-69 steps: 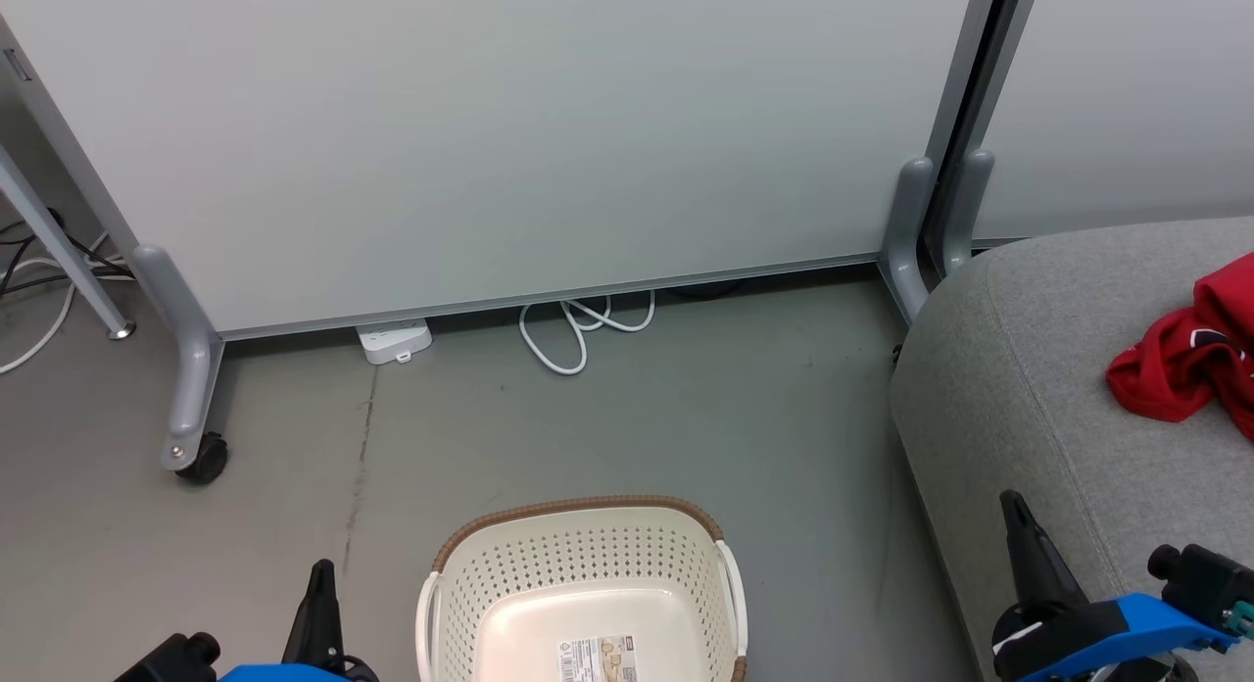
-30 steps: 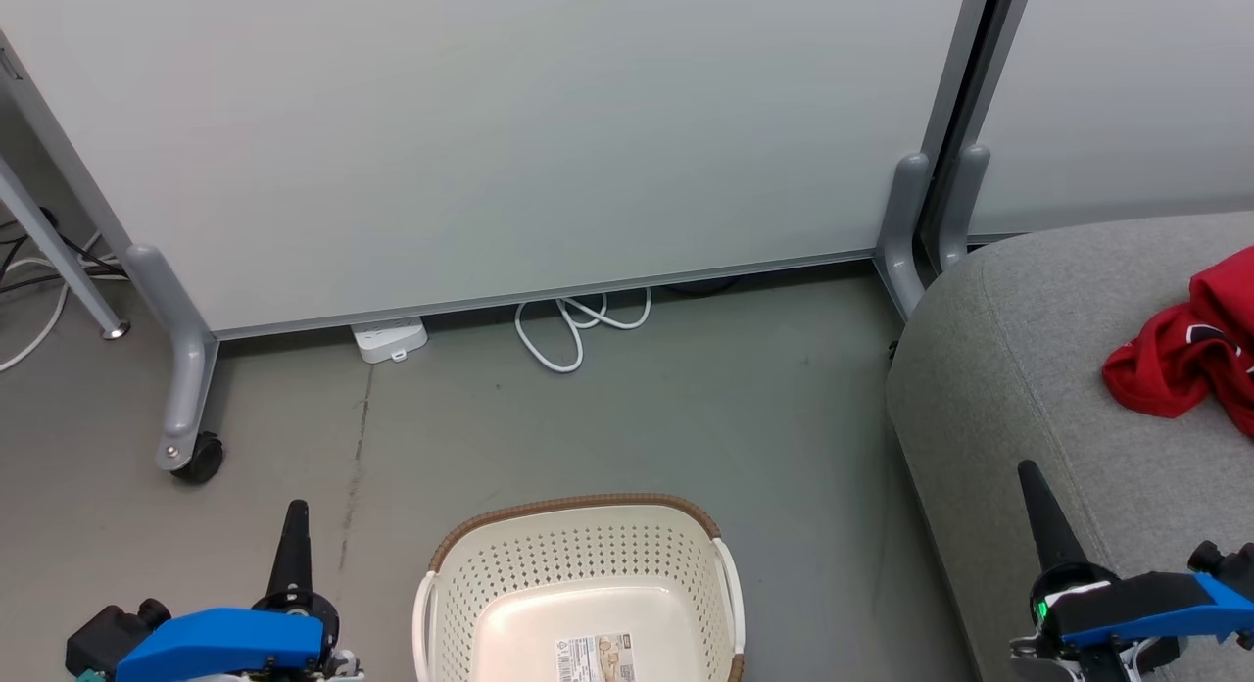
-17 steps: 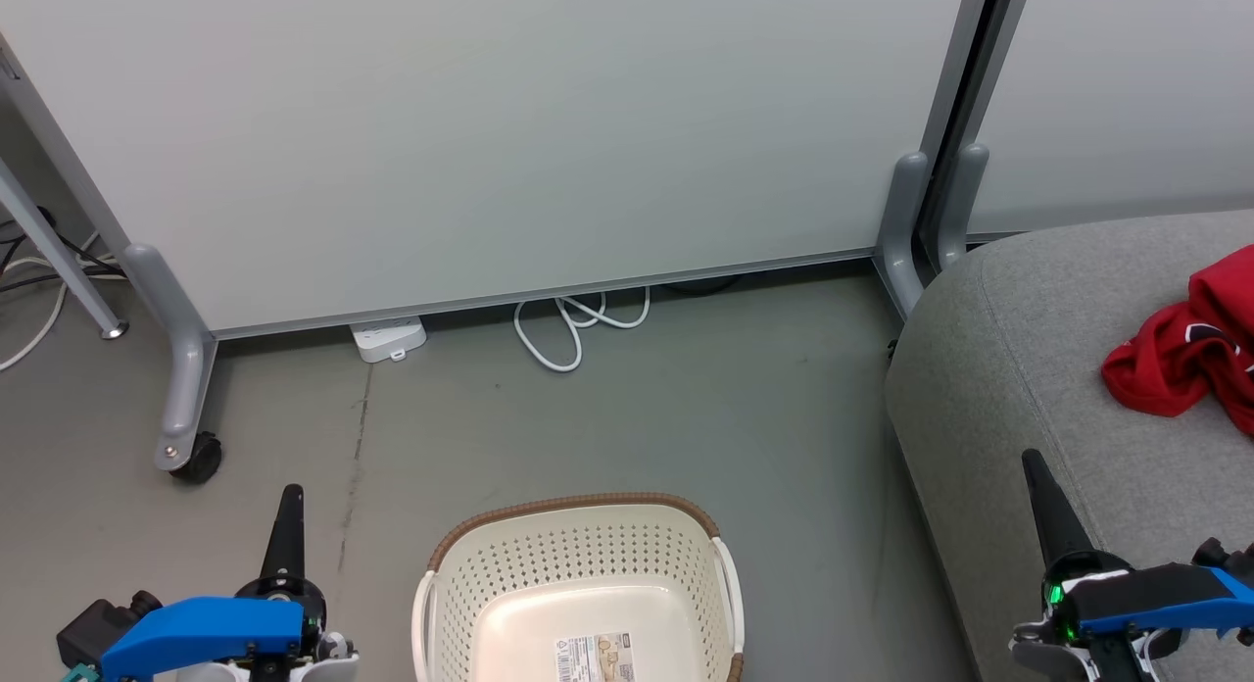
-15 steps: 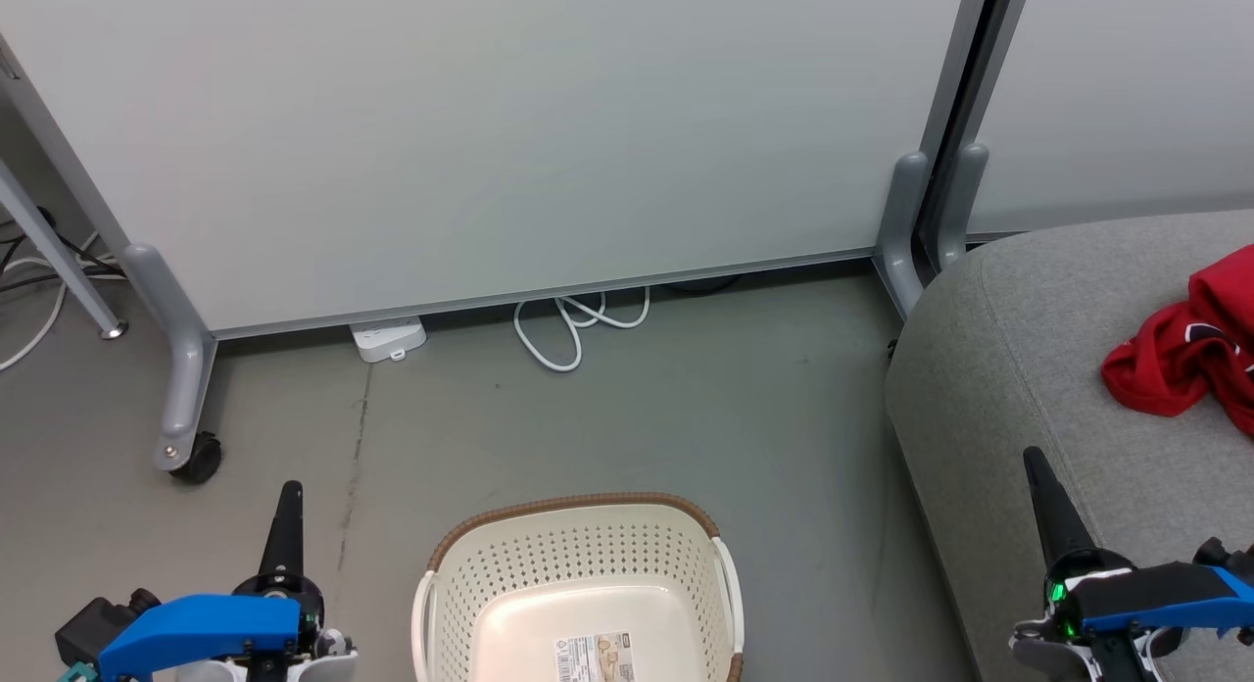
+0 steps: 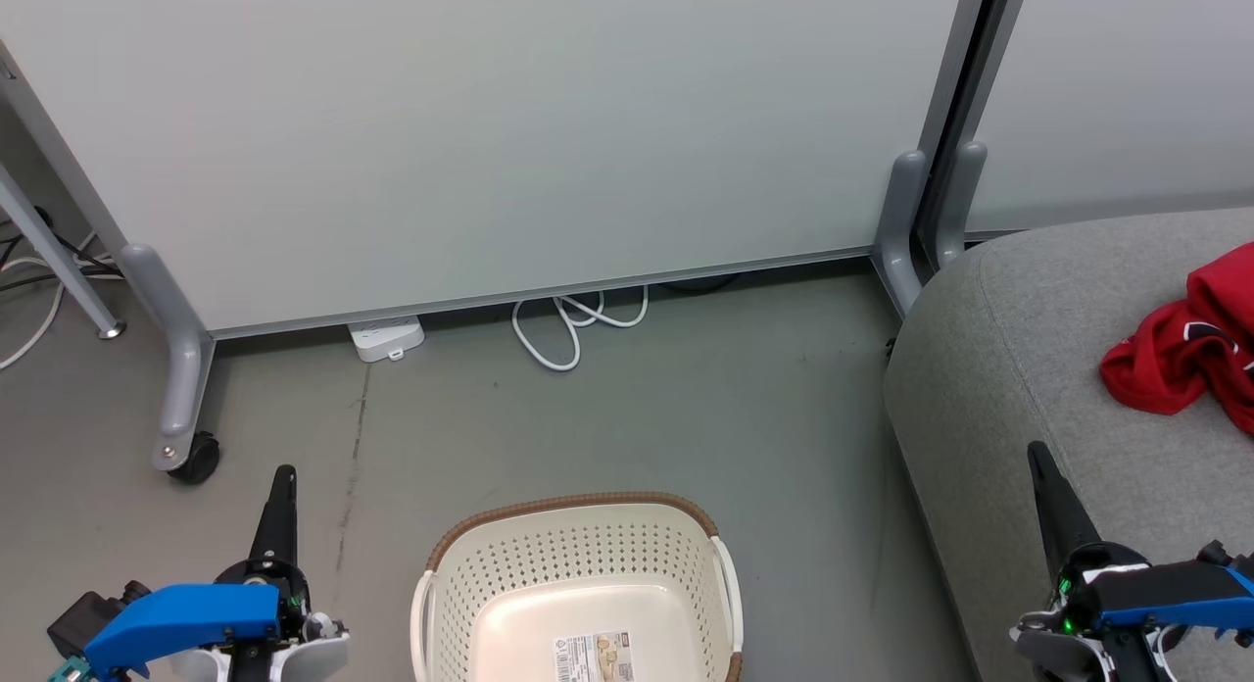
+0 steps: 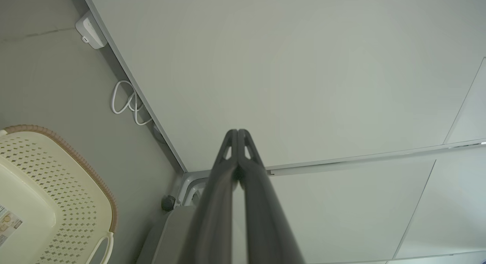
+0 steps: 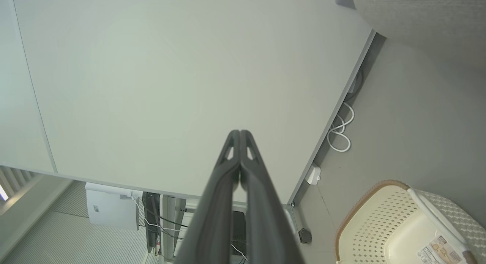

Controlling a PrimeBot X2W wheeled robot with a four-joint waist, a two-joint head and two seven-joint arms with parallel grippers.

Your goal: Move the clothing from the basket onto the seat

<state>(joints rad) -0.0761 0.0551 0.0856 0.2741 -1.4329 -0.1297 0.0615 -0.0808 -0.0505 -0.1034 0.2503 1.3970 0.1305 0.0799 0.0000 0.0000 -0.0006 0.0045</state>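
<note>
Red clothing (image 5: 1176,361) on seat (image 5: 1019,349), head view | left fingers (image 6: 215,192), right fingers (image 7: 219,192) closed, empty

head camera looks down at the floor (image 5: 627,417) while both wrist cameras face the partition (image 6: 303,66), all sharing the basket (image 5: 578,555).

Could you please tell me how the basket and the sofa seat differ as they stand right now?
The basket is cream perforated plastic with a brown rim; the seat is grey fabric. The basket's visible inside has a paper label but no garments, while the seat bears the red clothing. The seat is far larger than the basket. Both stand side by side on the grey floor.
</note>
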